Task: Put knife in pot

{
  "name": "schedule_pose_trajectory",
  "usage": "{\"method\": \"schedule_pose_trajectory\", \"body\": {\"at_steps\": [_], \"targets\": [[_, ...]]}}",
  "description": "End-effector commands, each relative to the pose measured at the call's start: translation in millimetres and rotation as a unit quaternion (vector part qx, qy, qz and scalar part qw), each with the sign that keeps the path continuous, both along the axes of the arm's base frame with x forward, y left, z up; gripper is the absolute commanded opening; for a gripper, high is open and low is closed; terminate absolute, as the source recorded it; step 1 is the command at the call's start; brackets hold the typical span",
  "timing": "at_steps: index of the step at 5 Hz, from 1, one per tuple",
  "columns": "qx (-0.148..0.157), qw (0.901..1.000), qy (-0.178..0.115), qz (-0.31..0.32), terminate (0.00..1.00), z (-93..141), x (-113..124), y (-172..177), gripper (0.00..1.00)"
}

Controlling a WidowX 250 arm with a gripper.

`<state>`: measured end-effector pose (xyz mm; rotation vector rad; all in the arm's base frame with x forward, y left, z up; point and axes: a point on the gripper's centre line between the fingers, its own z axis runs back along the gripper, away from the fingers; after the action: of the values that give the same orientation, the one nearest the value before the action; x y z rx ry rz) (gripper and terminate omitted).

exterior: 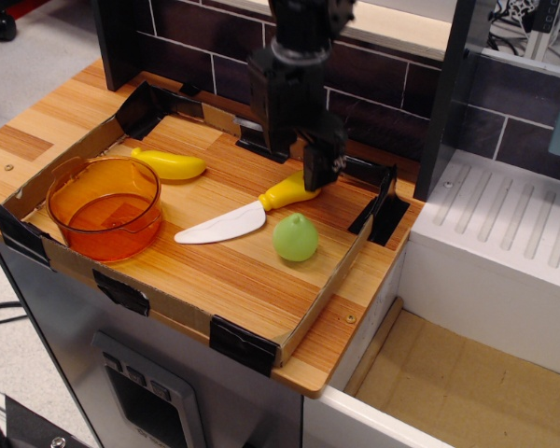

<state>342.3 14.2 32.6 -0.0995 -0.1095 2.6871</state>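
The knife point(235, 221) lies flat in the middle of the cardboard tray, with its white blade pointing left toward the pot and its yellow handle to the upper right. The orange translucent pot point(103, 233) stands upright and empty at the tray's left end. My black gripper point(305, 171) hangs low over the end of the knife's handle and hides the hole end. Its jaws look open, with one finger point(319, 163) right at the handle. Nothing is held.
A yellow toy banana point(173, 165) lies behind the pot. A green pear-like ball point(295, 238) sits just right of the blade. The tray has low cardboard walls point(168, 308) with black tape corners. A dark tiled wall stands behind, and a white sink unit point(504, 243) is to the right.
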Motion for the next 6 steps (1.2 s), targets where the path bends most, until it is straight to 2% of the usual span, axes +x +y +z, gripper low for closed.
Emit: {"method": "schedule_pose_trajectory", "body": {"at_steps": [1, 2, 3, 4, 5, 6], "targets": [[0.022, 0.9997, 0.005, 0.008, 0.00, -22, 7, 5, 1.00], [0.030, 0.9995, 0.007, 0.004, 0.00, -29, 6, 6, 1.00], [0.016, 0.9998, 0.005, 0.005, 0.00, -27, 7, 11, 0.00], [0.020, 0.9998, 0.004, 0.001, 0.00, -20, 9, 16, 0.00], [0.006, 1.0000, 0.007, -0.003, 0.00, -7, 11, 18, 0.00], [0.010, 0.9999, -0.002, 0.007, 0.00, 15, 13, 22, 0.00]]}}
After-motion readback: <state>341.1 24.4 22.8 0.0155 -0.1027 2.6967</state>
